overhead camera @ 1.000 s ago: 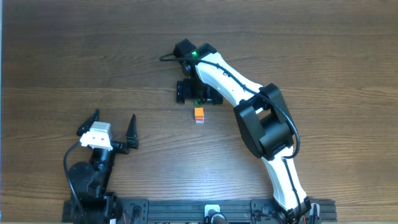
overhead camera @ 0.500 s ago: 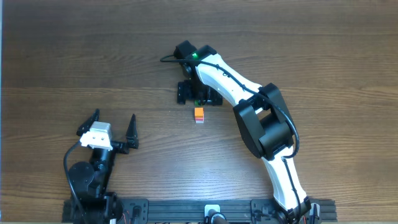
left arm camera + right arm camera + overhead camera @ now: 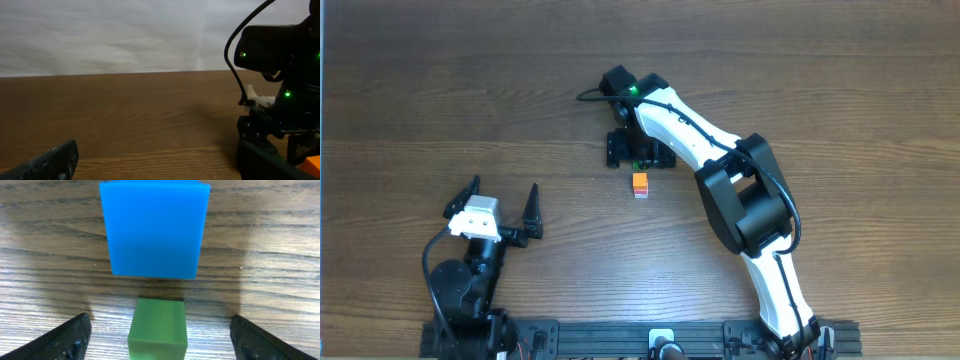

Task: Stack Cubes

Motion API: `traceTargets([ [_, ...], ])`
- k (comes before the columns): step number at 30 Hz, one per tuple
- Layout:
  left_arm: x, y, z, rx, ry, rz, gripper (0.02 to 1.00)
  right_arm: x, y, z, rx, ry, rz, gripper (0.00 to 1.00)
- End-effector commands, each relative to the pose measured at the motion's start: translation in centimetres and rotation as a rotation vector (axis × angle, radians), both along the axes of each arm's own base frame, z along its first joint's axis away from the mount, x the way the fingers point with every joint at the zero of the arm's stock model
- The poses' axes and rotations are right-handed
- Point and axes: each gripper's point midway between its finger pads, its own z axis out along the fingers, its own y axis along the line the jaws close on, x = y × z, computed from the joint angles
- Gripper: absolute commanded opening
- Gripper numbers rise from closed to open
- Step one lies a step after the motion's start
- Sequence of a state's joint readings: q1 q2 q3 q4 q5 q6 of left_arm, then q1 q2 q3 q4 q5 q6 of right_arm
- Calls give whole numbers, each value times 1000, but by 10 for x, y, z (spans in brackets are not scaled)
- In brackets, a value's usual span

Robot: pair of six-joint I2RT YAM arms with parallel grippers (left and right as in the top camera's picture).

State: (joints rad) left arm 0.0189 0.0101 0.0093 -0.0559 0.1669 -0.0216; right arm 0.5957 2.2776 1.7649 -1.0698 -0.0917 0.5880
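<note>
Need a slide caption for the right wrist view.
Right gripper, jaws open either side of a green cube, with a blue cube just beyond on the wooden table.

Lab bench: wooden tabletop (image 3: pixel 420 80), white backdrop (image 3: pixel 100 35)

- Only the right gripper's fingers have visibly moved over the last second in the top view, closing slightly.
- The right gripper (image 3: pixel 640 155) is at the same spot just beyond the orange cube (image 3: pixel 640 181), no nearer to it and no farther.
- The left gripper (image 3: pixel 505 205), well apart from the orange cube on the left arm's side, has not shifted either, and its fingers are spread as wide as before.
- The orange cube lies where it did.
</note>
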Motion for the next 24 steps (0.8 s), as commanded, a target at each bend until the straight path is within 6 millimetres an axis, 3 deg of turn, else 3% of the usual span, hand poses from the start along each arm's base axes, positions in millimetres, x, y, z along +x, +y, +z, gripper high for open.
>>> traceTargets([
  [1,0,0,-1,14,-1,-2,998,-3,0,-3,-13,-2,22,833],
  [11,0,0,-1,15,-2,-2,1000,-2,-3,-3,-27,-6,22,722],
  [24,0,0,-1,15,-2,-2,1000,-2,-6,-3,-44,-8,22,671],
])
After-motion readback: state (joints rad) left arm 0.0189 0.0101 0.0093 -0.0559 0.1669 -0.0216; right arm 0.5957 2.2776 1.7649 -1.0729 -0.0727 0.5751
